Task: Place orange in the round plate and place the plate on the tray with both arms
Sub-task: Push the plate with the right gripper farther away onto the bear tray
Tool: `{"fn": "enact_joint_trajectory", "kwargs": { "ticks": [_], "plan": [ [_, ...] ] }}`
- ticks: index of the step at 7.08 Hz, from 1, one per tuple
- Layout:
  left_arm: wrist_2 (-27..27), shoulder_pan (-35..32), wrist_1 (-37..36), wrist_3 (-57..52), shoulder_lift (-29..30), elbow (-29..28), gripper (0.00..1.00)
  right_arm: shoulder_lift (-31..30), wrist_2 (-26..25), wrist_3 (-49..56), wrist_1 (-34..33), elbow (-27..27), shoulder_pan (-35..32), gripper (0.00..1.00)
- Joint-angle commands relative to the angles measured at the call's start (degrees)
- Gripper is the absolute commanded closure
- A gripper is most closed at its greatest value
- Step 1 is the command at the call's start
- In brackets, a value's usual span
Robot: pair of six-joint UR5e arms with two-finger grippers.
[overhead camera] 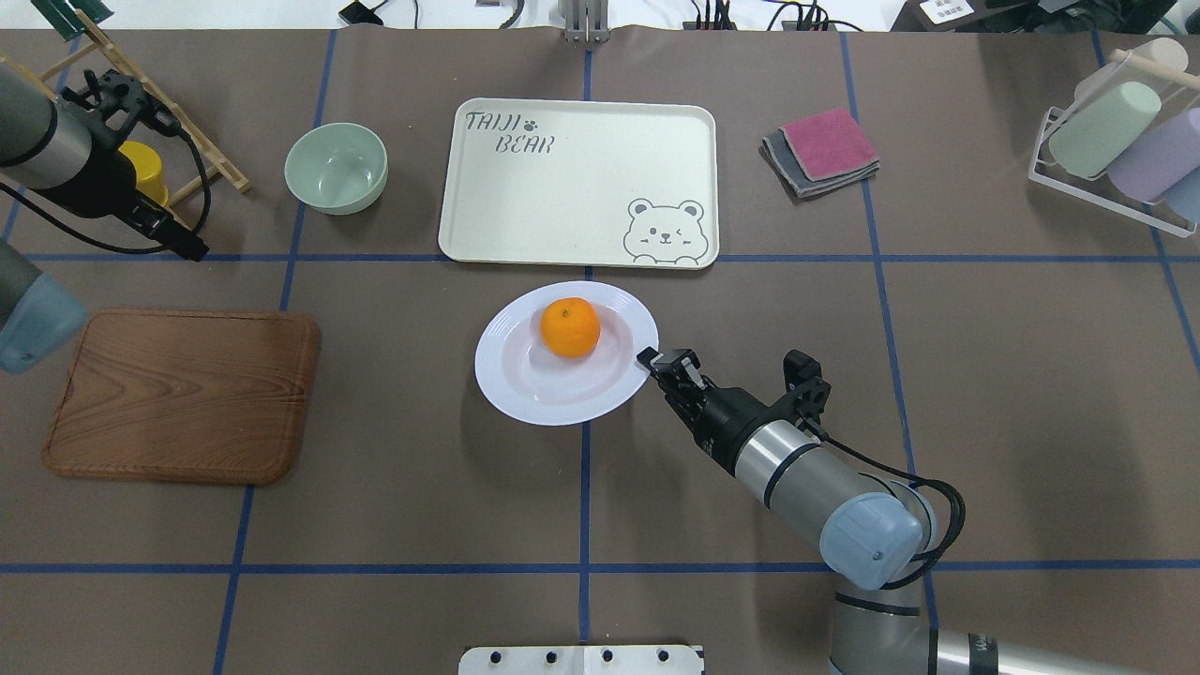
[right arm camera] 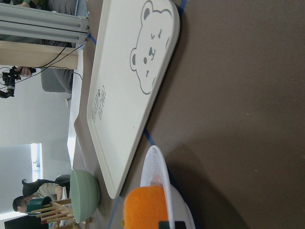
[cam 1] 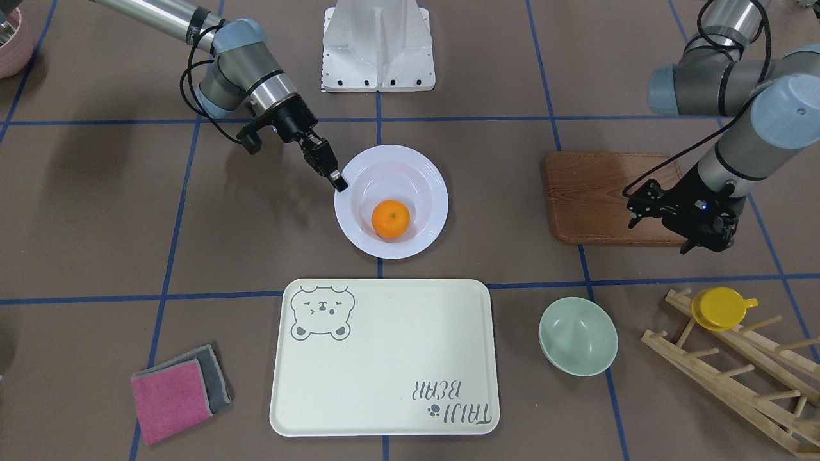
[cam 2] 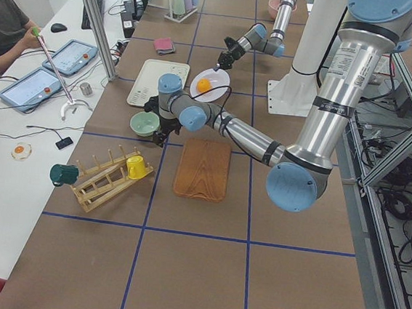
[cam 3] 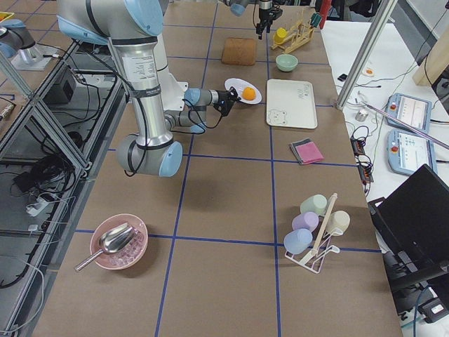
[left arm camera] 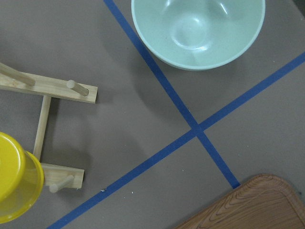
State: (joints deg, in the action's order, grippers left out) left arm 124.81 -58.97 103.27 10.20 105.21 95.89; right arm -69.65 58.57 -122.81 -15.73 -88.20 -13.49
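The orange [cam 1: 390,218] lies inside the white round plate [cam 1: 428,169], which is held above the table just short of the cream bear tray [cam 1: 384,358]. My right gripper [cam 1: 339,182] comes in low from the side, and its fingertips look shut on the plate's rim [overhead camera: 650,357]. The right wrist view looks along that rim [right arm camera: 155,164], with the orange [right arm camera: 145,207] close by and the tray [right arm camera: 128,95] behind it. My left gripper [overhead camera: 192,249] hangs over bare table between the wooden board and the peg rack, away from the plate. Its fingers are open.
A brown wooden board [overhead camera: 183,394] lies on the left arm's side. A pale green bowl [overhead camera: 337,167] sits beside the tray, and a wooden peg rack holds a yellow cup [cam 1: 721,308]. Folded pink and grey cloths [overhead camera: 823,150] lie on the tray's other side.
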Motion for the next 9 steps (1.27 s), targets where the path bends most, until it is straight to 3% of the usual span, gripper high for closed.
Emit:
{"fn": "enact_joint_trajectory", "kwargs": {
  "ticks": [1, 3, 6, 7, 9],
  "plan": [
    [0.0, 0.0, 0.0, 0.0, 0.0, 0.09, 0.0, 0.99, -3.26, 0.11, 0.0, -0.39, -0.92, 1.0],
    [0.0, -0.17, 0.0, 0.0, -0.18, 0.79, 0.0, 4.06, -7.04, -0.24, -0.61, 0.48, -2.67, 1.0],
    [0.0, -0.35, -0.09, 0.0, -0.26, 1.49, 0.0, 13.8, -7.07, -4.43, -0.7, 16.95, -9.25, 1.0],
    [0.0, -0.26, -0.09, 0.0, -0.44, 1.58, 0.0, 15.31, -7.07, -10.2, -1.05, 20.05, -11.01, 1.0],
    [0.0, -0.35, -0.09, 0.0, -0.44, 1.5, 0.0, 19.7, -6.98, -10.61, -1.23, 26.03, -11.56, 1.0]
  ]
}}
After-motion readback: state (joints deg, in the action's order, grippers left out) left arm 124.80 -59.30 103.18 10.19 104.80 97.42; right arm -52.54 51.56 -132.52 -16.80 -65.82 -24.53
